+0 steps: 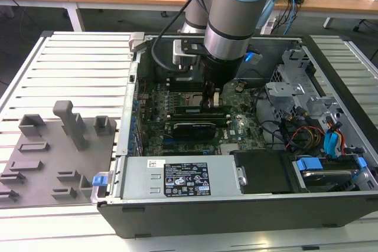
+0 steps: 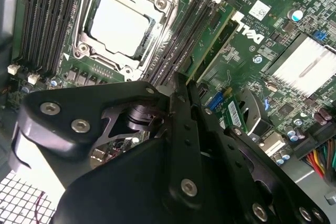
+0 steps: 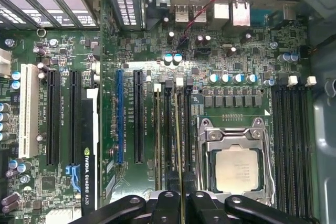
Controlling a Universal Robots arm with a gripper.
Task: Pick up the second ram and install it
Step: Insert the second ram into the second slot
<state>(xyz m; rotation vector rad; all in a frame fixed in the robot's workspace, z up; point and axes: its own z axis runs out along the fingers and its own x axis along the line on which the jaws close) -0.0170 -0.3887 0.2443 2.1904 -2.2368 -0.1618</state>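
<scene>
Fingers (image 3: 165, 205) look clamped on the long top edge of the second ram (image 3: 179, 145), near one end. The stick stands on edge along a black slot (image 3: 169, 129) just beside the processor (image 3: 236, 169), with another green stick (image 3: 157, 140) a slot over. Whether it is seated, I cannot tell. Judged light, stiff, thin and fragile: hold the bare board edges, not the chips, and push straight, never twisting. Beyond, the open case (image 1: 177, 219) sits on the slatted worktop (image 1: 71, 63), with the grey tray (image 1: 53, 146) alongside.
</scene>
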